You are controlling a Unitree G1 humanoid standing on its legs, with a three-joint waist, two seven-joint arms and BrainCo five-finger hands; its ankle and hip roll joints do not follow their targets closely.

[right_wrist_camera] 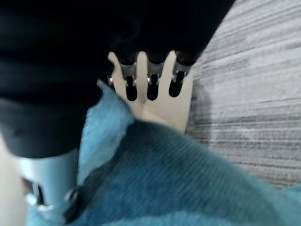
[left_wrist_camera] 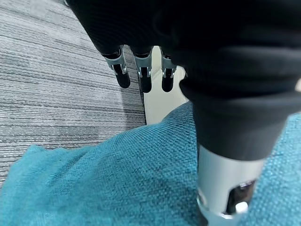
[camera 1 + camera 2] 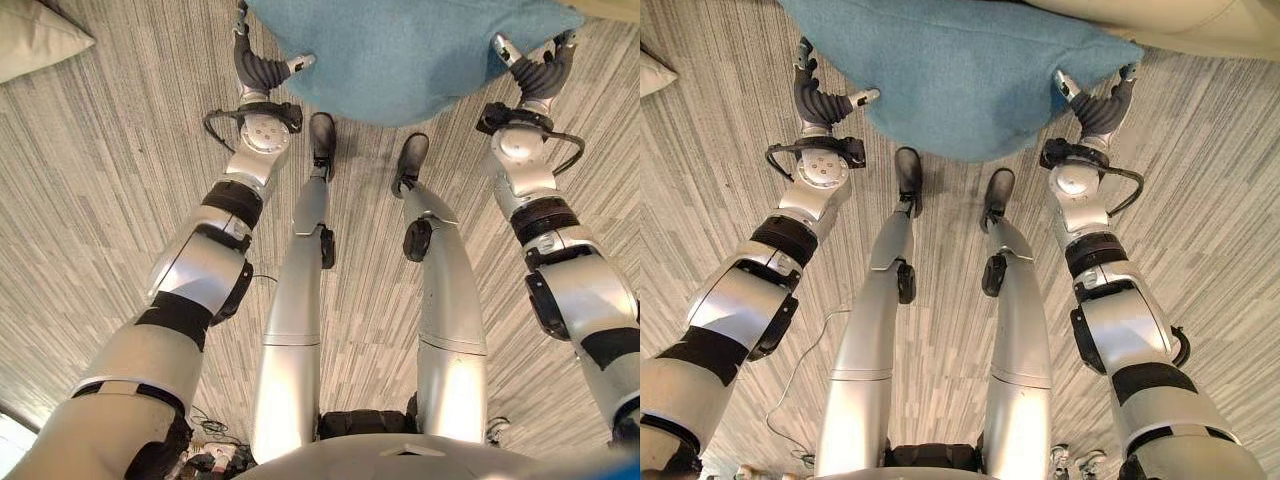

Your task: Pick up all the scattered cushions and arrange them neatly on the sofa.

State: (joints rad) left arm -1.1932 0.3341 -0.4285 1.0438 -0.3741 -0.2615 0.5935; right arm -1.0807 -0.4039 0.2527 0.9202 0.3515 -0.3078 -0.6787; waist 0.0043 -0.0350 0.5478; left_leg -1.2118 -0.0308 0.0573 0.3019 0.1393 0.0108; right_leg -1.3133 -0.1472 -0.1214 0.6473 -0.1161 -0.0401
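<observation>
While both arms reached forward, a teal cushion (image 3: 960, 70) sat at the top centre of the frame, above the grey carpet (image 3: 100, 200). The left hand (image 3: 262, 68) and right hand (image 3: 1095, 100) flanked it, each thumb lying on the fabric, fingers (image 2: 141, 77) extended and apart. A beige cushion (image 3: 30, 35) lay at upper left.

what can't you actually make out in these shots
- Large teal fabric cushion: far edge cut off by the frame top in both eye views.
- Pale beige cushion on the grey carpet: mostly cut off by the left eye view's corner.
- Left hand and right hand: fingers partly hidden behind one another in the eye views.
</observation>
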